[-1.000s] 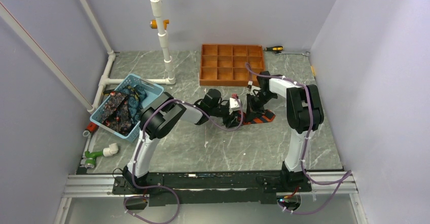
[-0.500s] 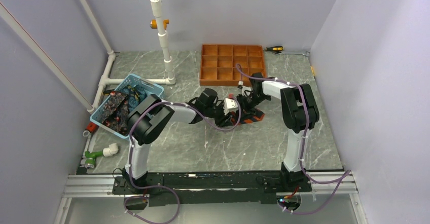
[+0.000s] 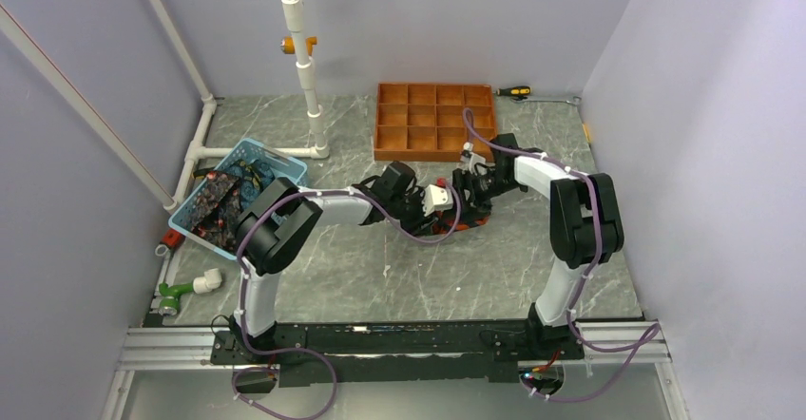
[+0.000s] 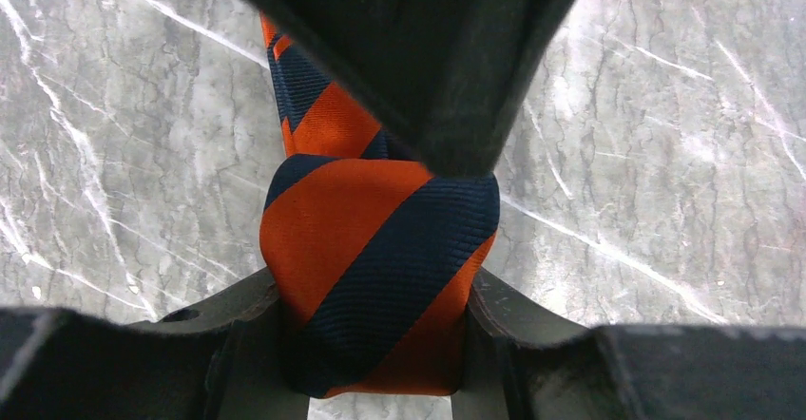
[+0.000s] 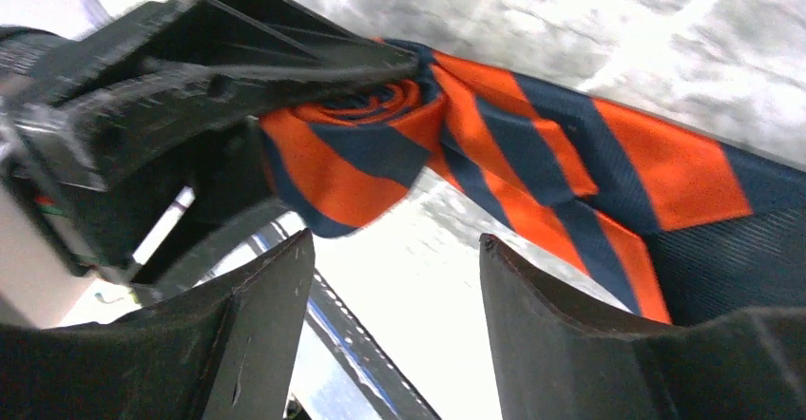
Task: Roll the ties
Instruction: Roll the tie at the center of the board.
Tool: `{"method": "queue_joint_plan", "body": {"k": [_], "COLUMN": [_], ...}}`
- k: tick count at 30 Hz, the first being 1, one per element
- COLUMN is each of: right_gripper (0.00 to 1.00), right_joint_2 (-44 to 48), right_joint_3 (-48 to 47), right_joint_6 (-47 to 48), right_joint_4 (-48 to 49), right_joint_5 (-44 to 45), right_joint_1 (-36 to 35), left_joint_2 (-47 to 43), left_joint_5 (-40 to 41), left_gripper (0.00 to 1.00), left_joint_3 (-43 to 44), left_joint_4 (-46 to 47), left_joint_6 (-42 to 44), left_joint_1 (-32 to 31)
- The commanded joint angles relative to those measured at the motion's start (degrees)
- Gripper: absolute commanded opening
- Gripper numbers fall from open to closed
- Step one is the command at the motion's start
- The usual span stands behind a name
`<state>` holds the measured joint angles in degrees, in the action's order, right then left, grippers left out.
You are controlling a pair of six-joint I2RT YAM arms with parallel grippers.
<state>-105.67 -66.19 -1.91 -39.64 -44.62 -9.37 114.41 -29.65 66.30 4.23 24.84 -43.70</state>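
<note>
Left fingers [image 4: 238, 344] clamp the rolled end of the striped tie [image 4: 380, 249], and the roll touches both of them. It sits upright in the grip, with the spiral edge visible in the right wrist view. Right fingers [image 5: 257, 334] are spread wide with nothing between them.

Key relation: the roll [image 5: 352, 144] is ahead of the right fingers and to their upper left, not inside their gap. The unrolled tail [image 5: 646, 182] runs away from the roll to the right, passing over the right-hand finger, so the tie's long axis lies slantwise across that gap. Both arms meet mid-table [image 3: 380, 258]. The left has the roll and the right is nearer the loose tail. My guess is that the right has to come in on the tail or the roll's side for the next wrap.

In the left wrist view a dark part overhead hides most of the tail; I can't tell what it is.

Containers:
- The blue basket [image 3: 285, 168] at left holds more dark patterned ties [image 3: 217, 206] in a heap. I can't count them.
- The orange-brown gridded tray [image 3: 418, 154] is just beyond the fingers, and no roll shows in any compartment from above.
</note>
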Motion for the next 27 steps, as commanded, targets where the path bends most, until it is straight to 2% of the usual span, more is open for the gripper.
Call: {"method": "queue_joint_plan", "body": {"k": [1, 4, 8, 11, 15, 16, 17, 20, 23, 25, 26, 27], "right_gripper": [0.64, 0.6, 0.49, 0.33, 0.21, 0.16, 0.02, 0.0, 0.0, 0.0, 0.0, 0.0], "right_joint_2": [2.0, 0.4, -2.5, -5.1, -6.9, -7.2, -7.3, -7.1, -7.1, -6.7, -6.5, -6.4], "right_joint_3": [1.6, 1.6, 0.3, -0.9, -1.6, -1.7, -1.7, -1.4, -1.9, -1.8, -1.9, -2.0], "right_joint_6": [-6.1, -9.2, -9.5, -7.2, -1.7, -0.9, -0.2, 0.3, 1.0, 1.3, 1.4, 1.4], "right_joint_4": [9.3, 12.6, 13.3, 11.3, 6.6, 5.9, 5.5, 6.1, 6.0, 6.5, 6.5, 6.3], "right_joint_5": [-7.4, -8.6, -8.4, -8.0, -7.2, -6.9, -6.6, -1.4, 5.7, 9.8, 11.6, 13.2], "right_joint_1": [-0.6, -0.9, -1.4, -1.7, -1.7, -1.7, -1.7, -1.7, -1.8, -1.9, -2.1, -2.3], "left_joint_2": [5.5, 5.6, 5.4, 6.0, 6.1, 6.2, 6.4, 5.0, 1.6, 0.0, -0.8, -1.3], "left_joint_5": [9.1, 9.3, 9.1, 9.1, 7.7, 7.5, 7.0, 4.2, -2.0, -4.5, -6.0, -7.1], "left_gripper": [0.03, 0.06, 0.11, 0.14, 0.19, 0.21, 0.22, 0.32, 0.47, 0.51, 0.6, 0.63], "left_joint_3": [-1.9, -1.9, -2.2, -1.1, -0.4, 0.1, 0.5, -0.2, -2.4, -3.3, -3.5, -3.9], "left_joint_4": [-16.0, -16.2, -15.9, -16.6, -16.6, -16.8, -17.0, -14.9, -9.5, -5.9, -3.9, -0.3], "left_joint_6": [2.6, 2.9, 2.8, 2.3, 1.9, 1.8, 1.8, 1.1, -1.2, -2.2, -3.4, -4.4], "left_joint_1": [0.5, 0.3, 0.0, 0.0, 0.0, 0.0, 0.0, 0.4, 1.3, 1.7, 1.8, 1.9]}}
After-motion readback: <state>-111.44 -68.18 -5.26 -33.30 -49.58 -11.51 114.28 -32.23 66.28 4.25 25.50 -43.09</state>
